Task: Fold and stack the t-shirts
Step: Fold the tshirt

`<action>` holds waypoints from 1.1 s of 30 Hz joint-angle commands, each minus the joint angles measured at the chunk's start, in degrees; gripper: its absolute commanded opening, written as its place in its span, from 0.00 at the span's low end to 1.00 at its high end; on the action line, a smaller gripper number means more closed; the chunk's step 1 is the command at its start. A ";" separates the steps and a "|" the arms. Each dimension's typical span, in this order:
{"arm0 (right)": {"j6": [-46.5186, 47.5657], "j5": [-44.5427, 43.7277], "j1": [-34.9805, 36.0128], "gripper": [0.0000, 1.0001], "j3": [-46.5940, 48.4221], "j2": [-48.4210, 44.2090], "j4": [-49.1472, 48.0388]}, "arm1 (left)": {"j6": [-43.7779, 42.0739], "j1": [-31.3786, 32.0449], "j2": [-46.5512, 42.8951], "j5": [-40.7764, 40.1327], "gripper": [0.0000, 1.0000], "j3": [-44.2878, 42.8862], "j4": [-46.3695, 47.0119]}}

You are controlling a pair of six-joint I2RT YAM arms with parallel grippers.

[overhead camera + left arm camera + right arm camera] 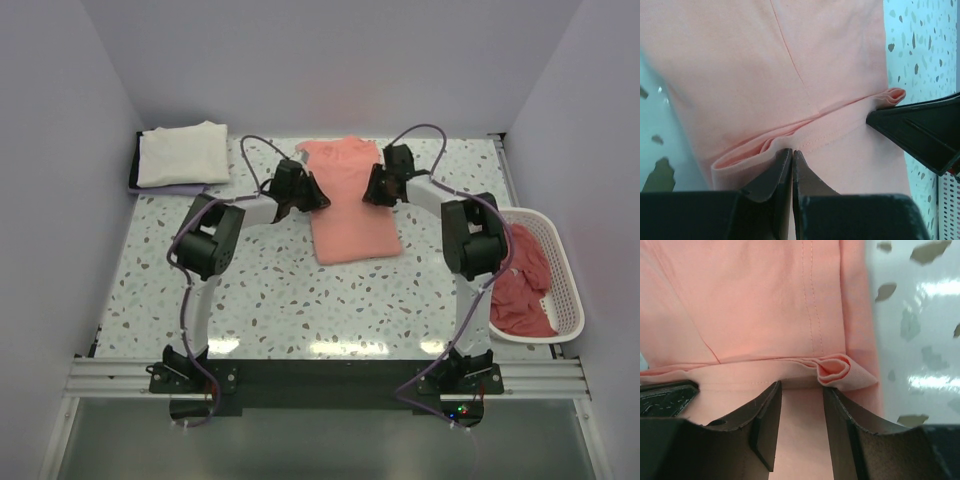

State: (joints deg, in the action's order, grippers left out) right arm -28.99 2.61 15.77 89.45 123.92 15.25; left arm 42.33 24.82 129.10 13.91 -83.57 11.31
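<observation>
Salmon t-shirt [352, 215] sits mid-table, only part folded. Left gripper [791, 153] is pinching its fold, right gripper [801, 388] gapes loose. Cream t-shirt [180, 152] is done at 10 o'clock; red t-shirts [522, 288] are untouched in the basket [572, 292] at 3.

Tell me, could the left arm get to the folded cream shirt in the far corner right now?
Probably yes: the cream-white t-shirt lies on its side with nothing between. But the left gripper looks shut on the salmon-pink t-shirt, so it must let go first.
</observation>
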 commanded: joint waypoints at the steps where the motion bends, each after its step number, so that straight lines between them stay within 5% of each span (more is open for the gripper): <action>1: -2.72 0.37 1.28 0.43 -9.19 -2.71 2.26 | -0.32 -0.82 -3.93 -3.98 0.09 9.27 -4.11; 11: -10.91 7.32 6.20 0.43 -31.86 -14.75 -10.14 | -0.05 -0.30 -19.31 -5.83 0.08 30.01 1.34; 19: -10.91 10.57 7.43 0.44 -38.03 -21.16 -10.25 | -0.49 -0.12 -29.60 -5.47 0.08 40.58 2.40; 27: -11.79 7.94 5.95 0.44 -35.84 -28.11 -6.19 | -1.46 -0.21 -32.51 -5.91 0.10 39.80 -0.59; 33: -12.58 11.35 -0.82 0.43 -34.52 -24.53 -7.25 | -1.02 -0.56 -32.07 -5.12 0.10 39.62 -0.15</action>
State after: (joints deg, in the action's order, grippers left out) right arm -40.58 12.86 17.91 53.49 98.24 6.85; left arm 42.37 24.75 98.35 9.58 -43.33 12.14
